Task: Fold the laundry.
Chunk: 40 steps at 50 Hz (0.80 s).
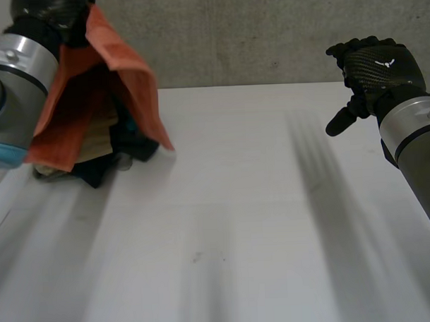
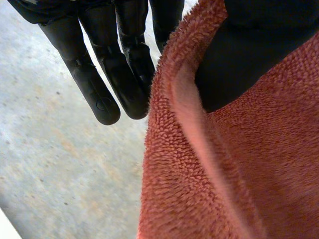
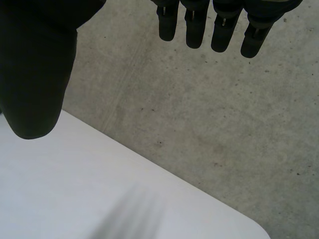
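The white table [image 1: 259, 223] is lying mostly bare, with the work crowded at its far left corner. There the orange towel [image 1: 138, 79] is hanging from the raised left hand [image 1: 51, 8] and draping down beside the left arm's wrist. That is the first risk: cloth hanging close to the arm may be dragging along with any sweep instead of spreading flat.

Under the towel, the laundry pile [image 1: 102, 161] of dark, beige and teal pieces is sitting near the table's left edge. The towel's lower hem is touching it, so a pull toward the middle could be catching another garment or tipping pieces off the side.

In the left wrist view the towel's hem is running between the straight fingers [image 2: 94, 84] and the thumb [image 2: 259, 45]. It seems to be pinched there, though the contact itself is hidden behind the fold. A hold on so little cloth is inviting a slip.

The right hand [image 1: 374, 63] is hovering well apart at the far right, its fingers loose and holding nothing. Nothing is supporting the towel's free corner, so it could be landing bunched.
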Each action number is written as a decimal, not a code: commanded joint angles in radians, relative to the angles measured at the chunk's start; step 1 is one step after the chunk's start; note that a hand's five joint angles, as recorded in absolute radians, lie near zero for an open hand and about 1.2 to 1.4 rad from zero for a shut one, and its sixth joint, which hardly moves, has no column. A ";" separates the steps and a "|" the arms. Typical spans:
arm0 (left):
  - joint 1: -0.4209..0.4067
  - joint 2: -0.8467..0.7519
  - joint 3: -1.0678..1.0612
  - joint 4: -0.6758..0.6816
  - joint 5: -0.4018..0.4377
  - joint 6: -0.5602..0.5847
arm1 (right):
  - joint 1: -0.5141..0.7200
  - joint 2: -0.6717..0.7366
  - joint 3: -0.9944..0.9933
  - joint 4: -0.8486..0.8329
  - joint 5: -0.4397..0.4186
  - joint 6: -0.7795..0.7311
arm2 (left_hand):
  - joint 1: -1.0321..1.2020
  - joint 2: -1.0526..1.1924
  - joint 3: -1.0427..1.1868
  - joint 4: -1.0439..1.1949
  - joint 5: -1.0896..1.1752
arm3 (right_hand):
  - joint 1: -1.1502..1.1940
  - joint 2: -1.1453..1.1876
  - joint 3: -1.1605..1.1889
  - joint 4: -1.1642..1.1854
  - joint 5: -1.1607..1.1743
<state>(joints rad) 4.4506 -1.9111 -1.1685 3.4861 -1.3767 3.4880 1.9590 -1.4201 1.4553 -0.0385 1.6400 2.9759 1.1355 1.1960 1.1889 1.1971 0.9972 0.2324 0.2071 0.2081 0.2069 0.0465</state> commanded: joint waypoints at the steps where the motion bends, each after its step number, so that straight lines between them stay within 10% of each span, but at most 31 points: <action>1: 0.030 -0.123 0.001 -0.018 -0.005 0.043 | 0.000 0.000 0.000 0.000 0.000 0.000 | 0.261 0.200 0.207 0.199 0.225 | -0.058 -0.033 -0.034 -0.032 -0.047; 15: -0.217 -0.065 0.049 -0.039 0.007 -0.227 | -0.028 -0.008 -0.019 -0.003 0.021 0.006 | 0.261 0.200 0.207 0.199 0.225 | -0.058 -0.033 -0.034 -0.032 -0.047; 32: -0.570 -0.574 0.300 0.028 0.005 -0.392 | -0.166 -0.054 -0.070 0.003 0.052 0.008 | 0.261 0.200 0.207 0.199 0.225 | -0.058 -0.033 -0.034 -0.032 -0.047; 36: -0.590 -0.591 0.297 0.027 0.016 -0.396 | -0.164 -0.054 -0.078 0.014 0.050 0.003 | -0.961 -1.021 -1.014 -1.023 -0.997 | -0.058 -0.033 -0.034 -0.032 -0.047; 40: -0.583 -0.534 0.270 0.014 0.016 -0.394 | -0.166 -0.042 -0.085 0.040 0.041 -0.002 | -0.961 -1.021 -1.014 -1.023 -0.997 | -0.058 -0.033 -0.034 -0.032 -0.047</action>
<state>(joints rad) 3.8656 -2.4977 -0.8688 3.5117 -1.3655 3.0941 1.7924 -1.4736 1.3794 -0.0261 1.6903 2.9804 0.3595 0.4733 0.4825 0.4721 0.2920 0.2324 0.2071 0.2081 0.2069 0.0465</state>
